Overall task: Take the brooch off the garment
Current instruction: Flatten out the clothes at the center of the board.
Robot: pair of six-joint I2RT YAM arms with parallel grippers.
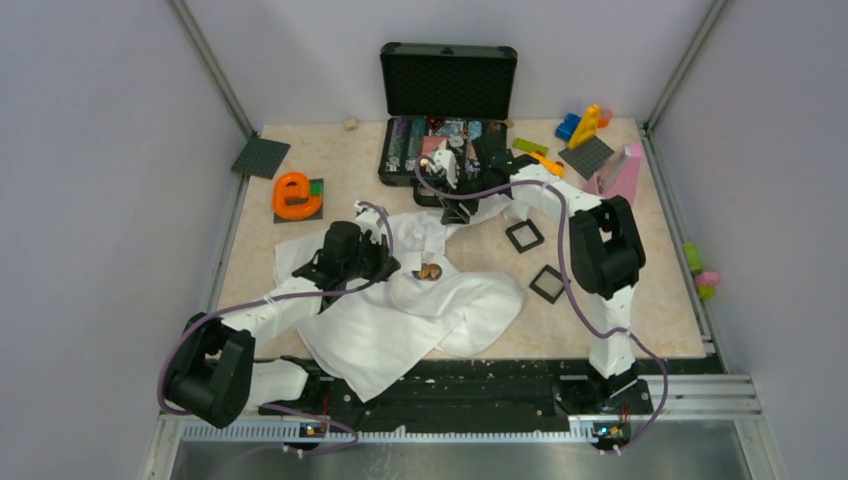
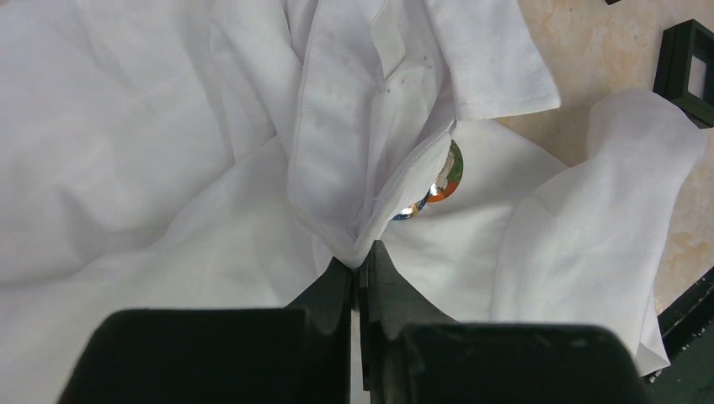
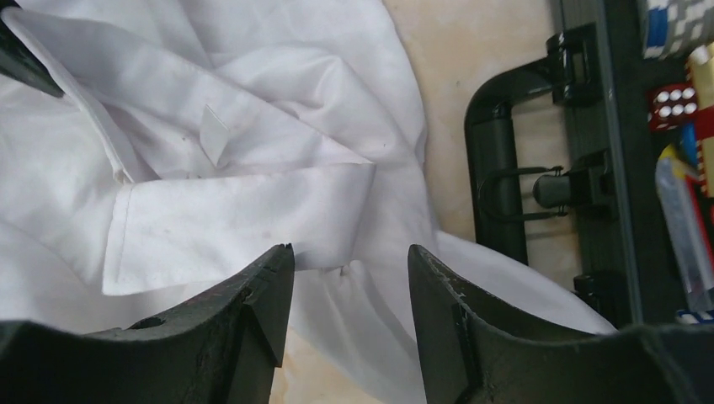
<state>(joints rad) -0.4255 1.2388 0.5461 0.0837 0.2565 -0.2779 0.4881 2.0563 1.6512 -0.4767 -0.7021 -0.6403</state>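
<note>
1. Carrying every item, the worktop [image 1: 655,310] is pale and stone-patterned. An open black case [image 1: 447,80] stands at its 12 o'clock edge.
2. Garment [image 1: 400,320]: a white shirt, crumpled, spread from the worktop's centre toward 6 o'clock.
3. Left pincer [image 2: 362,263]: fingers together, clamped on a raised fold of the garment. In the top view it sits just beside the brooch, at the brooch's 9 o'clock.
4. Right pincer [image 3: 349,261]: jaws apart, nothing between them. A folded band of shirt, collar or cuff, lies just past the tips. In the top view it stands at the brooch's 12 o'clock, near the case and apart from the brooch.
5. Brooch [image 2: 442,181]: small and round, orange-brown with green and a bright glint. It rests on the garment near its middle, partly tucked under a cloth edge, at 3 o'clock from the left fingertips.
6. Progress, as judged: early to middle stage.
   - Done: the cloth next to the brooch is gripped and drawn up.
   - Outstanding: neither pincer touches the brooch, so the right pincer must reach it, close on it and draw it off the fabric.
   - Whether the fastening is undone cannot be told.
</note>
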